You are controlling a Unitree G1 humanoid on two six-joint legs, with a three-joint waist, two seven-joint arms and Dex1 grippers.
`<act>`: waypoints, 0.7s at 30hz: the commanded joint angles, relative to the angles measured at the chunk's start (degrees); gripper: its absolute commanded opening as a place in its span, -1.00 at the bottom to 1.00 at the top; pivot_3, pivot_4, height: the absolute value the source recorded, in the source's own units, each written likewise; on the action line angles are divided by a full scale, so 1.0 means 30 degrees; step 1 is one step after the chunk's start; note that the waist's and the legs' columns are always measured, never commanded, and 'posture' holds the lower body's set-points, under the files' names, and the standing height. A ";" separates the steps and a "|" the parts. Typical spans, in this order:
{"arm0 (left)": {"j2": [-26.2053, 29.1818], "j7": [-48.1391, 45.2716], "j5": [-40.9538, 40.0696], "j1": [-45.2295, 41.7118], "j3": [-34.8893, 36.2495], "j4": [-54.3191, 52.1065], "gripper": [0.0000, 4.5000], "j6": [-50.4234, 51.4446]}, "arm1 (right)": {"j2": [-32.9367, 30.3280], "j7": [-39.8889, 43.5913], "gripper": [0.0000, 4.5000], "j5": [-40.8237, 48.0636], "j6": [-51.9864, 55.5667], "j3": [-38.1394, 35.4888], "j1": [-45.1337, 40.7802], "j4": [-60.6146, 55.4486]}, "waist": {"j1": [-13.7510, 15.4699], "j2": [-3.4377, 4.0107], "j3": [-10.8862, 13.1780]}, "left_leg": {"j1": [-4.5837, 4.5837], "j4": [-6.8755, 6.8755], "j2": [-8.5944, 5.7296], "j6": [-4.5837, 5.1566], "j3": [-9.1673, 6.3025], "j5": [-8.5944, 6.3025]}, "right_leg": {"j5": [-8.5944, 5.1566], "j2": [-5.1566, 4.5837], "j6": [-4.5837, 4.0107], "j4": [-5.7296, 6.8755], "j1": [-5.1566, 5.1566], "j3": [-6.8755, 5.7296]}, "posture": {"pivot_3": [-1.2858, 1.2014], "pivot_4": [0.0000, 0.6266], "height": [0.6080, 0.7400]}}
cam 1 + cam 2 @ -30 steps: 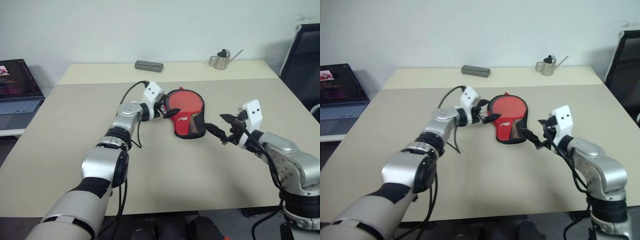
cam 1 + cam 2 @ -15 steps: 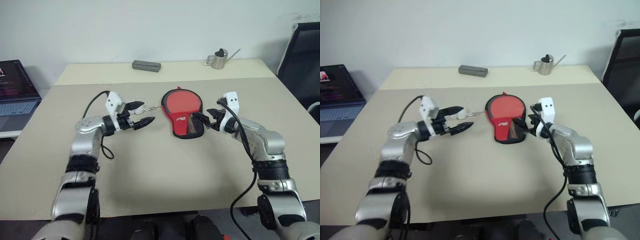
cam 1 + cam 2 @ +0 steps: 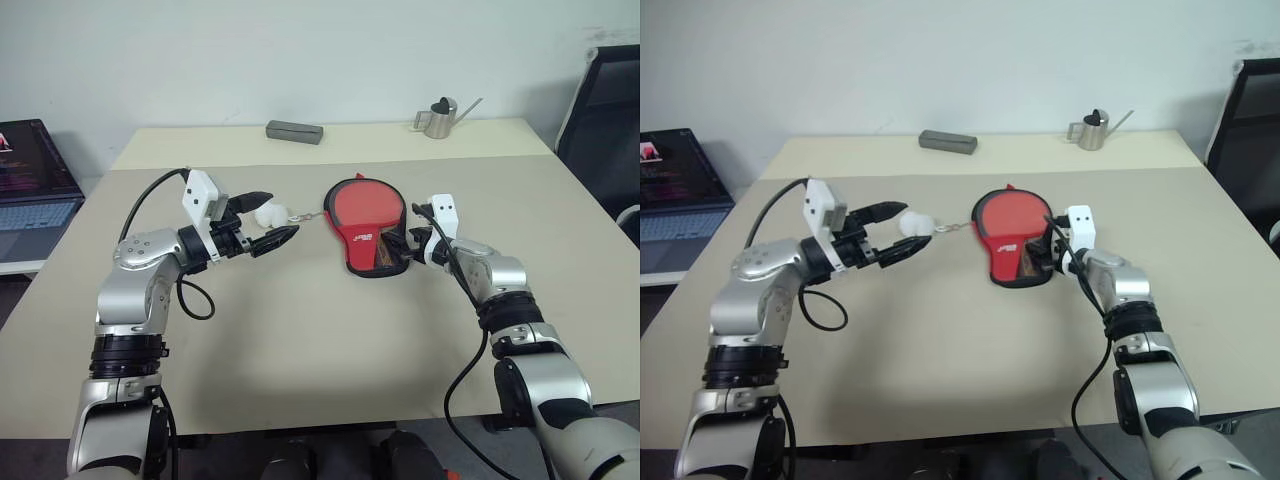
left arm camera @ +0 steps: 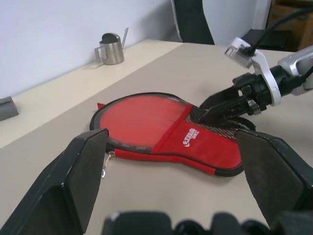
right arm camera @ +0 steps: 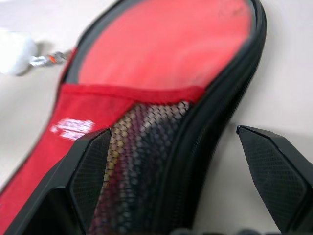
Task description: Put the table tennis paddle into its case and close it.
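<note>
Paddle (image 3: 362, 205) sits inside the open red case (image 3: 366, 238) at mid-table (image 3: 320, 330), handle under the mesh. Right tool (image 3: 402, 243) spread wide at the case's edge, gripping nothing. Left tool (image 3: 268, 222) wide open too, empty, by the white pom-pom (image 3: 269, 212) on the zipper.

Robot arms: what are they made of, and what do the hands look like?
Both arms are rounded silver-grey shells with black bands at the joints. A loose black cable loops along each forearm. Each wrist carries a small white box. The left hand and right hand each end in two black, tapering, pointed fingers, whose inner faces look textured up close.
</note>
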 commanded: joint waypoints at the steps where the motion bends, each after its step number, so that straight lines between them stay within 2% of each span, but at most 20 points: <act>1: 0.0323 0.0162 -0.0490 -0.0383 0.0031 -0.0778 1.00 0.0084 | 0.0023 0.0251 1.00 -0.0585 -0.1400 -0.0032 -0.0975 0.0955 | -0.0020 0.0000 0.0000 | 0.0000 0.0001 0.0001 -0.0003 -0.0001 0.0002 | 0.0000 0.0000 0.0000 0.0001 0.0000 0.0001 | 0.03 -0.52 1.00; 13: 0.0136 0.0220 -0.0412 -0.0797 -0.0275 -0.0487 1.00 -0.0050 | 0.0935 0.0090 1.00 -0.1531 -0.2358 -0.0111 -0.1880 0.3365 | -0.0259 0.0003 -0.0002 | 0.0021 -0.0002 0.0011 -0.0015 0.0008 0.0008 | 0.0006 0.0004 -0.0009 0.0011 0.0005 0.0011 | 0.03 -0.52 1.00; 16: 0.0221 0.0165 -0.0384 -0.0674 -0.0284 -0.0552 1.00 -0.0105 | 0.0928 -0.0312 0.77 -0.1883 -0.2191 -0.0086 -0.2060 0.3980 | -0.0357 0.0003 -0.0004 | 0.0021 -0.0002 0.0009 -0.0016 0.0009 0.0009 | 0.0006 0.0003 -0.0010 0.0012 0.0007 0.0016 | 0.03 -0.52 1.00; 21: 0.0415 0.0156 -0.0421 -0.0436 -0.0097 -0.0686 1.00 -0.0087 | 0.0847 -0.1156 0.01 -0.2210 -0.1618 -0.0234 -0.2315 0.4980 | -0.0457 0.0005 -0.0007 | 0.0034 -0.0001 0.0009 -0.0017 0.0006 0.0010 | 0.0006 0.0003 -0.0010 0.0012 0.0022 0.0015 | 0.03 -0.52 1.00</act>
